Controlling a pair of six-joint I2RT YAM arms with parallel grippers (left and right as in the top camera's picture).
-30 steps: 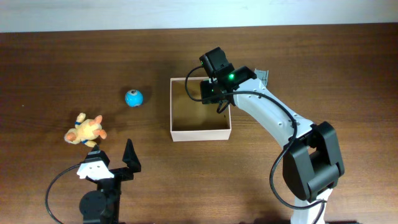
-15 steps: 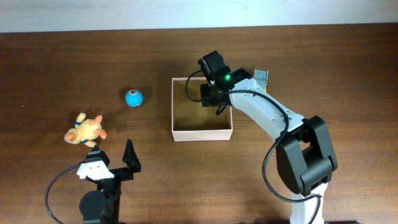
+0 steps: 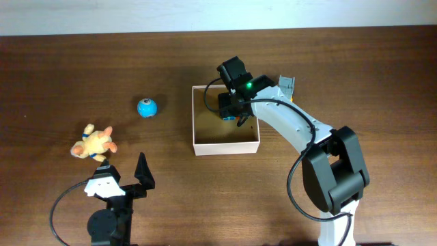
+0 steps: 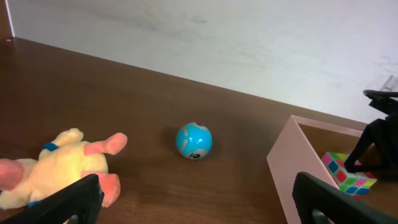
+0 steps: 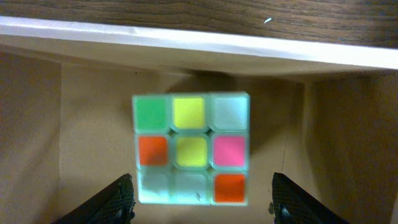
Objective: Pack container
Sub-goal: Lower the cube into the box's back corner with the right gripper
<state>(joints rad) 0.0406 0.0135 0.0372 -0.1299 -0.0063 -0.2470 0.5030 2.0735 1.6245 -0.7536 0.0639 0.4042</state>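
Observation:
The container (image 3: 212, 134) is a shallow white-walled box with a tan inside, at mid-table. My right gripper (image 3: 232, 109) is inside its far part, open. In the right wrist view a colour puzzle cube (image 5: 191, 148) lies on the container's floor (image 5: 93, 124) near the far wall, with my open fingers (image 5: 199, 199) wide apart on either side, not touching it. My left gripper (image 3: 125, 178) is open and empty near the front edge. A blue ball (image 3: 147, 107) and a yellow plush toy (image 3: 94, 142) lie on the table left of the container.
In the left wrist view the plush (image 4: 56, 165) is at the left, the ball (image 4: 193, 140) in the middle, and the container's wall (image 4: 283, 168) at the right with the cube (image 4: 348, 174) inside. A small grey object (image 3: 287, 83) lies to the right of the container.
My right gripper has moved down and a little left into the container. The container has slid slightly to the right. The left arm has not moved.

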